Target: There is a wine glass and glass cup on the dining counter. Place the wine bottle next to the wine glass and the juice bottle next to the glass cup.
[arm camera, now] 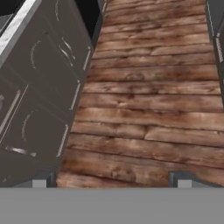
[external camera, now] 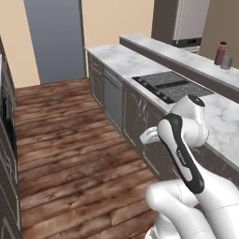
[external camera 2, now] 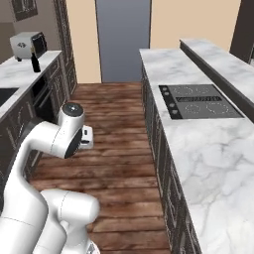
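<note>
The stout red-purple juice bottle [external camera: 221, 52] stands on the raised dining counter [external camera: 186, 57] at the far right, right beside the short clear glass cup [external camera: 226, 62]. The dark wine bottle [external camera 2: 34, 62] stands on the marble worktop at the far left, in front of a microwave. The wine glass is out of view. My gripper [arm camera: 111, 181] is open with nothing between its fingertips [arm camera: 39, 182]. It hangs low over the wooden floor of the aisle, far from both bottles, and faces the floor and dark cabinet fronts.
A black cooktop [external camera 2: 201, 100] is set in the lower marble counter [external camera 2: 213, 158] on the right, below the dining counter [external camera 2: 218, 58]. A microwave [external camera 2: 27, 44] sits on the left worktop. Dark cabinets line both sides of the wooden aisle [external camera 2: 119, 129].
</note>
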